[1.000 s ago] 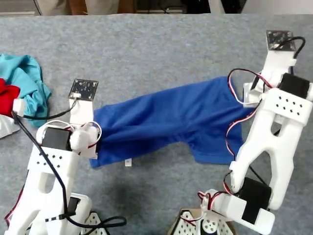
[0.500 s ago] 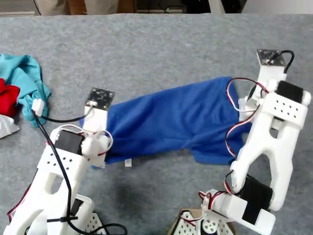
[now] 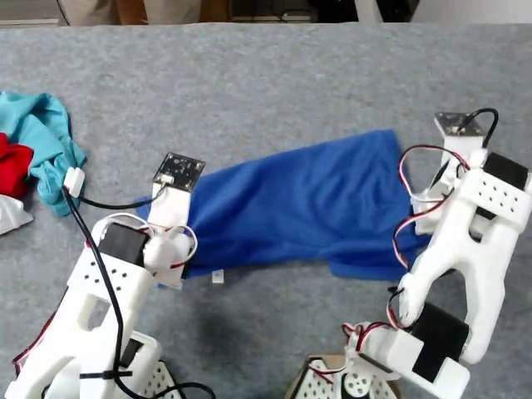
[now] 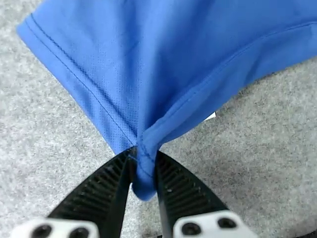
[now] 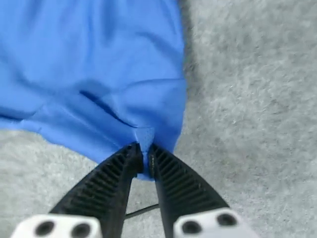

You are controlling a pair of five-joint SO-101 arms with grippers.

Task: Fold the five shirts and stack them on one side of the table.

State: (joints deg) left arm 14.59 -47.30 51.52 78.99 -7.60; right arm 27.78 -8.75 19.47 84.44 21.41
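**Blue shirt, gripped at both ends**

Counter (image 3: pixel 249 75), far left: teal shirt (image 3: pixel 46 133) and red shirt (image 3: pixel 10 166), bunched, touching. Left pincer (image 4: pixel 143 157): clenched on the blue shirt (image 3: pixel 299 204) hem. Blue shirt: mid-counter, spread sideways. Right pincer (image 5: pixel 144 148): clamped on its opposite edge.

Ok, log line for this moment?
left gripper: shut on blue shirt | right gripper: shut on blue shirt | blue shirt: stretched between them | fold: not done

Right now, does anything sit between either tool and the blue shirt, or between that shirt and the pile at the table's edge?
No. The left tool and right tool each pinch the blue shirt; toward the teal shirt, only an arm's black cable crosses the table.
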